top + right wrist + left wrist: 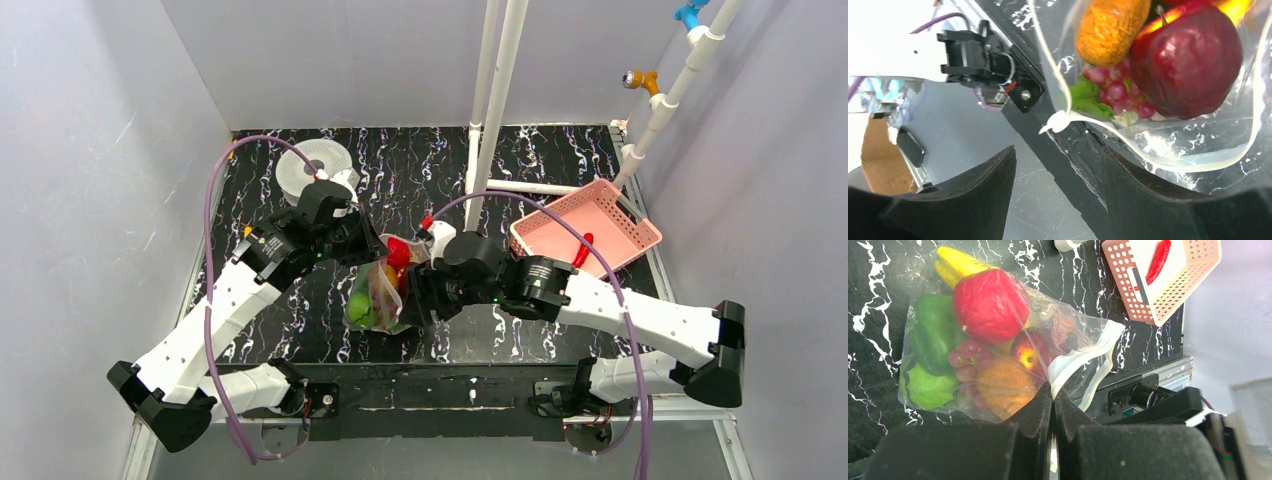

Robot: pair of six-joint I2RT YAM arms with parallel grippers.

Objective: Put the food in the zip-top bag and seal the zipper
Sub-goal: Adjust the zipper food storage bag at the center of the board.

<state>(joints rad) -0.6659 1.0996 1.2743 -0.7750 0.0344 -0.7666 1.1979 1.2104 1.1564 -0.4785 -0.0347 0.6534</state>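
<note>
left gripper [1053, 402] pinching zip-top bag [1083, 352] rim | right gripper [1058, 155] spread beside its mouth

One zip-top bag [1093, 335] hangs over the desk. Inside it are two red pieces, a large red fruit [990, 305] and a red apple [1030, 352]. With them are one yellow piece [955, 267], one orange fruit [1005, 385] and one bunch of pinkish grapes [965, 362]. The green food [935, 332] shows as two lumps, whether one piece or two I cannot tell. Right of the bag stands one pink basket [1198, 262] holding one red chili [1158, 260]. Beyond the bag, to its left, sits one round spool [312, 165].
</note>
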